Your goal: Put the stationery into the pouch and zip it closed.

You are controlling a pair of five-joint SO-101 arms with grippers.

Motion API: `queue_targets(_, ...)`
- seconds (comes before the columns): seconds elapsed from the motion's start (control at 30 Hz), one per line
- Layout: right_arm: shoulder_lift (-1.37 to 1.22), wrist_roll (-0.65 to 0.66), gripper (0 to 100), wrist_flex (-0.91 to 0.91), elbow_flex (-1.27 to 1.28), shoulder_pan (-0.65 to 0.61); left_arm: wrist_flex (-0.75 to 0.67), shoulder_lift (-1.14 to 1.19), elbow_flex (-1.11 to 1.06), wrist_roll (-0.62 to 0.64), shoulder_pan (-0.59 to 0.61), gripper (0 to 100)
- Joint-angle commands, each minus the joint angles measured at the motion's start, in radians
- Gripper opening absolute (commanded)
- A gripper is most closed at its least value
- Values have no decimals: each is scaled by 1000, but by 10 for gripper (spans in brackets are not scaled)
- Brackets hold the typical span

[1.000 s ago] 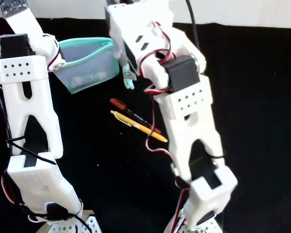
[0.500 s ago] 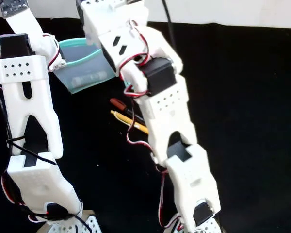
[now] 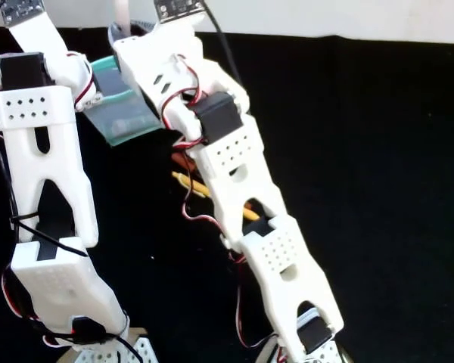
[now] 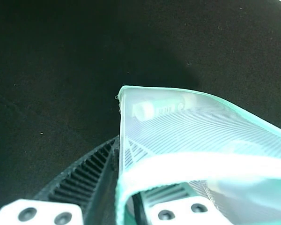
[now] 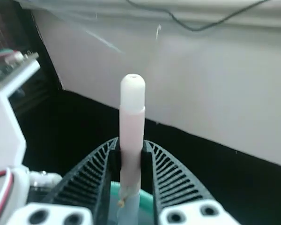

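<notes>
Black table [image 3: 393,189] carries both arms. The left arm [image 3: 41,151] is parked at the far left corner, and its claw [image 4: 124,154] is clamped on one end of the teal mesh pouch [image 4: 192,136]. My read is that it's acting as a fixture, keeping the mouth open and the pouch from sliding while the other arm loads. The right arm [image 3: 234,174] is stretched across to the same corner, its claw [image 5: 131,145] closed around a pale pink pen [image 5: 132,108]. The grip is mid-barrel with the cap pointing up, and the teal rim shows just beneath the fingers, so it looks lined up for a straight drop into the opening. One white tube-shaped item [image 4: 159,107] is already lying inside against the pouch wall. A yellow pen [image 3: 193,185] and a brown-capped pen [image 3: 183,161] lie side by side on the table near the pouch, partly hidden under the right arm. They're not yet loaded, and the zip isn't done.
</notes>
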State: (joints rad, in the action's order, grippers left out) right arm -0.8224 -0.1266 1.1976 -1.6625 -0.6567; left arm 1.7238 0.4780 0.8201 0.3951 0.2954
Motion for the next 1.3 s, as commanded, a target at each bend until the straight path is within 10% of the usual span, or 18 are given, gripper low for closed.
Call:
queue_targets(0.0, 31, 2, 6, 76, -110, -5, -25, 45, -10, -3, 16, 7)
queue_targets(0.33, 85, 106, 13, 229, -108, -48, -29, 45, -12, -3, 16, 7)
queue_targets(0.63, 131, 222, 264, 335, -108, -127, -29, 47, -12, -3, 16, 7)
queue_targets(1.27, 335, 226, 267, 565, -105, -61, -29, 47, -12, -3, 16, 7)
